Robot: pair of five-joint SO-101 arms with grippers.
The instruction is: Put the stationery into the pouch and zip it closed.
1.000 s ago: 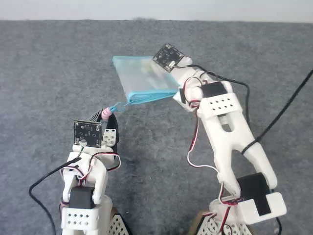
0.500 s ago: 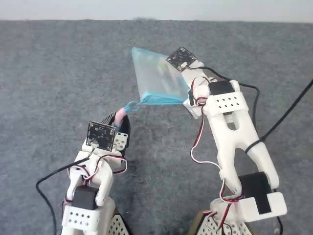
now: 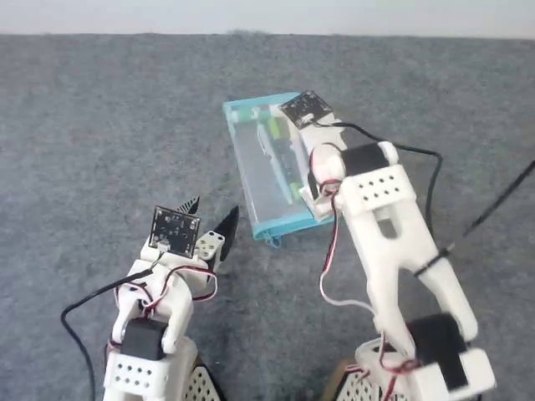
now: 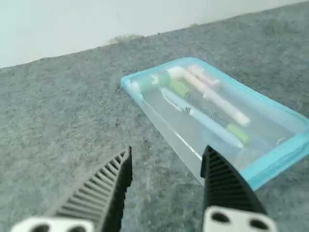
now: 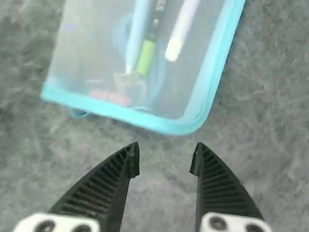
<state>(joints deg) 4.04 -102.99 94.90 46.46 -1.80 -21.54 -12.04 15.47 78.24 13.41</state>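
The clear pouch (image 3: 261, 171) with blue trim lies flat on the grey carpet, with several pens (image 3: 278, 154) inside it. Its zip edge looks shut, and the small pull tab (image 3: 274, 241) sticks out at the near corner. My left gripper (image 3: 213, 210) stands open just left of that corner, apart from the pouch (image 4: 219, 123); nothing sits between its fingers (image 4: 116, 176). My right gripper (image 5: 165, 153) hovers open above the carpet beside a rounded corner of the pouch (image 5: 145, 63). The right arm (image 3: 368, 180) overlaps the pouch's right edge in the high view.
Grey carpet (image 3: 100, 125) covers the table on all sides of the pouch. A pale wall edge (image 4: 58, 24) runs along the back. Black cables (image 3: 493, 200) trail by the right arm.
The pouch hung stretched between both grippers, the left on the zip pull and the right on the pouch. Both have let go and opened, and it now lies flat.
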